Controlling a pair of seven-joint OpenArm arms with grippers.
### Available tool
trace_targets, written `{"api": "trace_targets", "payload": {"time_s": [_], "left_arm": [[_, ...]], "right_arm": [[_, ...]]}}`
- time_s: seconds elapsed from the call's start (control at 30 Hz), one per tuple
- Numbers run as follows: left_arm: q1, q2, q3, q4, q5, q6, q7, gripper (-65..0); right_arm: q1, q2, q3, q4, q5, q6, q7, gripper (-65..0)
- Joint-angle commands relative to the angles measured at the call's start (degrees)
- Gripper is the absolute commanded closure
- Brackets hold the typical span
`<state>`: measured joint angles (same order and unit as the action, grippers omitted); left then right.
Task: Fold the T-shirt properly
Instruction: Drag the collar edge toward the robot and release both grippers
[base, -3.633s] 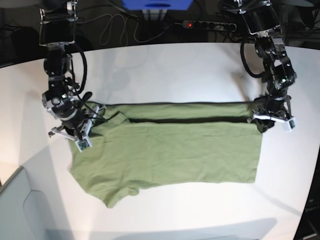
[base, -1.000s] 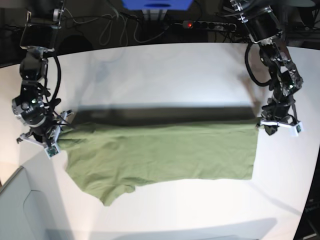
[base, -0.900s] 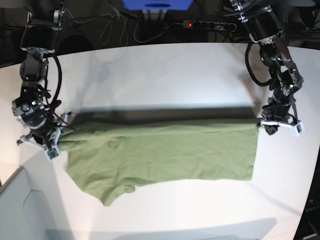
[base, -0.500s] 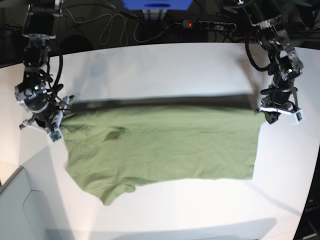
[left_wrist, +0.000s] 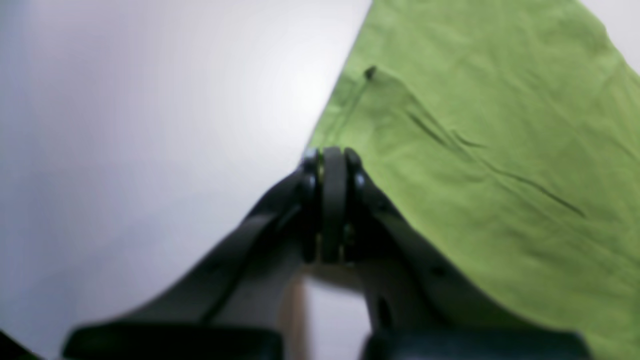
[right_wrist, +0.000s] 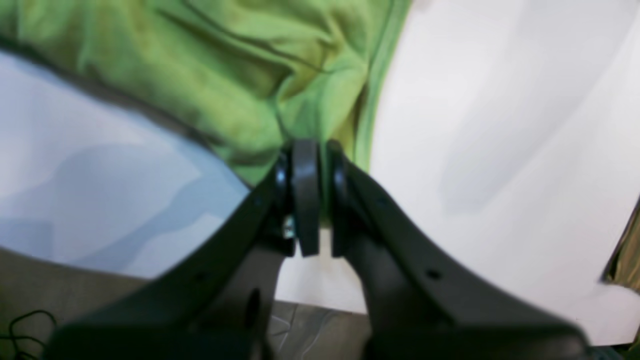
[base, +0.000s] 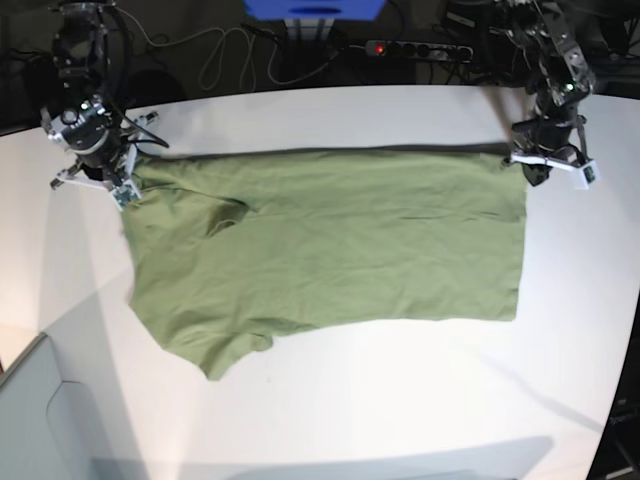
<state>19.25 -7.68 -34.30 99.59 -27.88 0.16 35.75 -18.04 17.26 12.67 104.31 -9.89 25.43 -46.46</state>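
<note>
The olive-green T-shirt (base: 330, 250) lies opened out on the white table (base: 400, 420), with one sleeve pointing to the near left. My left gripper (base: 532, 172) is shut on the shirt's far right corner. In the left wrist view the black fingers (left_wrist: 332, 165) pinch the hem of the T-shirt (left_wrist: 475, 125). My right gripper (base: 120, 190) is shut on the far left corner. In the right wrist view its fingers (right_wrist: 306, 165) clamp bunched cloth of the T-shirt (right_wrist: 240, 75) beside a seam.
Behind the table's far edge lie a power strip (base: 418, 48), looped cables (base: 225, 55) and a blue box (base: 315, 10). A grey panel (base: 40, 420) stands at the near left corner. Bare table (base: 330, 115) runs along the far side.
Both grippers have drawn the shirt's far edge away toward the back of the table. The folded-over upper layer has opened out, so the shirt now covers a deeper area.
</note>
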Motion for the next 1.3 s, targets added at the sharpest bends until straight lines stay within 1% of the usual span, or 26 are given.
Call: {"api": "trace_targets", "payload": {"time_s": [0.0, 0.13, 0.23, 0.33, 0.4, 0.47, 0.63, 0.8, 1.1, 1.17, 1.2, 1.27], "left_arm": [[0.7, -0.7, -0.3, 1.3, -0.2, -0.1, -1.2, 0.0], [3.2, -0.7, -0.3, 2.9, -0.2, -0.1, -1.2, 0.0], [5.4, -0.7, -0.3, 4.7, -0.2, -0.1, -1.2, 0.0], [7.3, -0.7, -0.3, 6.3, -0.2, -0.1, -1.2, 0.0], [8.9, -0.4, -0.3, 7.4, -0.2, -0.1, -1.2, 0.0], [10.4, 0.7, -0.3, 8.7, -0.1, -0.1, -1.2, 0.0], [12.9, 0.9, -0.3, 8.9, -0.2, -0.1, -1.2, 0.0], [13.2, 0.9, -0.3, 8.6, 0.1, -0.1, -1.2, 0.0], [14.1, 1.0, -0.3, 8.6, -0.2, -0.1, -1.1, 0.0], [14.2, 1.0, -0.3, 8.6, -0.2, -0.1, -1.1, -1.2], [14.3, 1.0, -0.3, 8.6, -0.2, 0.0, -1.1, -4.6], [14.3, 1.0, -0.4, 8.7, -0.2, 0.2, -1.1, -12.5]], "right_arm": [[-0.3, 0.9, 0.8, 1.0, 0.0, 0.3, 0.7, -0.1], [-2.8, 0.8, 2.8, 1.0, 0.0, 0.3, 1.0, -0.1], [-5.6, 0.8, 3.9, 1.0, 0.0, 0.3, 3.7, -0.1], [-7.1, 0.8, 4.3, 1.0, 0.0, 0.3, 5.2, -0.1], [-7.8, 0.8, 4.3, 1.0, 0.0, 0.3, 5.2, -0.1], [-7.9, 0.5, 5.4, 1.0, 0.0, 0.3, 5.2, -0.1], [-7.9, 0.5, 6.0, 1.6, 0.1, 0.3, 5.2, -0.1], [-9.0, 0.5, 6.0, 4.2, 0.1, 0.3, 5.2, -0.1], [-9.1, 0.0, 6.0, 4.4, 0.1, 0.3, 4.7, -0.6], [-9.2, 0.0, 6.0, 4.4, 0.1, 0.3, 4.6, -5.3], [-9.2, 0.0, 6.0, 4.5, 0.1, 0.3, 4.6, -9.0], [-9.2, 0.0, 6.0, 4.6, 0.1, 0.3, 4.6, -19.7]]}}
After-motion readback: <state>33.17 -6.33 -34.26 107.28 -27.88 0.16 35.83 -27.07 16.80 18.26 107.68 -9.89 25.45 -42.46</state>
